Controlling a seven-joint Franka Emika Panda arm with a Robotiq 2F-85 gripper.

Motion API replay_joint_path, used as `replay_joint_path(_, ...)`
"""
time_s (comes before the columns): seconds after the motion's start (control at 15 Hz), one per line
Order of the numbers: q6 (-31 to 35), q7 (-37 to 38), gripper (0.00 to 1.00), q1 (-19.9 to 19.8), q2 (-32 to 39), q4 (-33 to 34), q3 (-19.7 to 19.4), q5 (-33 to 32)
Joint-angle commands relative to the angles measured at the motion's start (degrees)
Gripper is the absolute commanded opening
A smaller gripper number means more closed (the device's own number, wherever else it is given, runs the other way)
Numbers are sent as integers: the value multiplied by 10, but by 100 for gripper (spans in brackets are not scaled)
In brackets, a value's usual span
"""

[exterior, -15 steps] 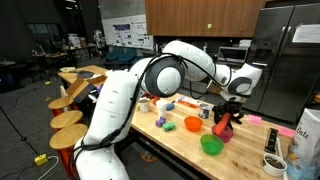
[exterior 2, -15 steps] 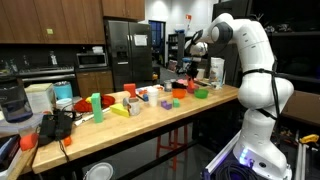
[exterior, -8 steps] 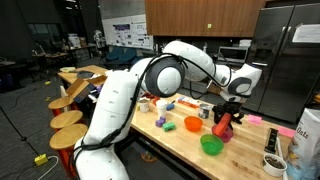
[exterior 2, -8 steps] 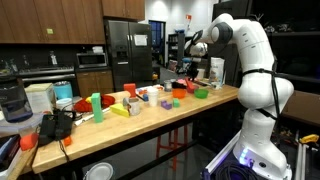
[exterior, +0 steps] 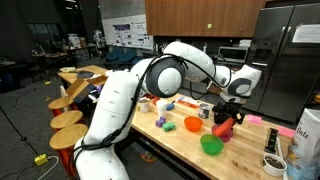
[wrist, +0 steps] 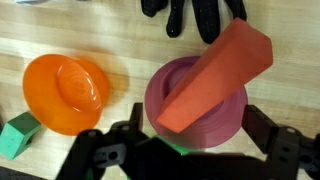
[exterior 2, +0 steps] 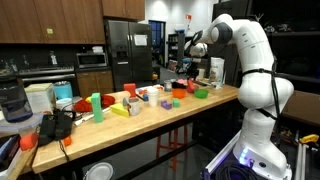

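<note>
Claw (wrist: 185,150) spread wide, holds nothing. Red block (wrist: 215,75) leans in purple bowl (wrist: 160,92), sticks over rim. Bump from claw may tip block out onto desk (wrist: 120,35), near orange bowl (wrist: 65,92).

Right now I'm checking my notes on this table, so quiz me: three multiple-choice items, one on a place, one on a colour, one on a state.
1. Where does the orange-red block rest?
A. flat on the table
B. leaning in the purple bowl
C. inside a drawer

2. In the wrist view, what colour is the bowl left of the purple one?
A. orange
B. blue
C. white

3. How does the hand stand?
A. shut on the block
B. shut on the bowl's rim
C. open

Answers:
1 B: the block's lower end sits in the bowl and its upper end sticks out past the rim.
2 A: the orange bowl lies beside it.
3 C: the fingers stand wide apart, clear of the block.
</note>
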Motion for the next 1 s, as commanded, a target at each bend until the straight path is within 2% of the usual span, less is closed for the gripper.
replay_joint_path(0.0, -3, 16, 100, -1, 3, 8, -2, -12)
replay_joint_path(0.33, 68, 85, 100, 5, 7, 8, -19, -39)
replay_joint_path(0.4, 75, 53, 100, 53, 16, 4, -91, -2)
replay_joint_path(0.47, 81, 53, 100, 53, 19, 6, -93, -1)
replay_joint_path(0.6, 87, 66, 100, 40, 18, 9, -71, -18)
replay_joint_path(0.87, 105, 64, 100, 43, 20, 4, -67, -7)
replay_joint_path(0.93, 111, 65, 100, 21, 17, 7, -40, -14)
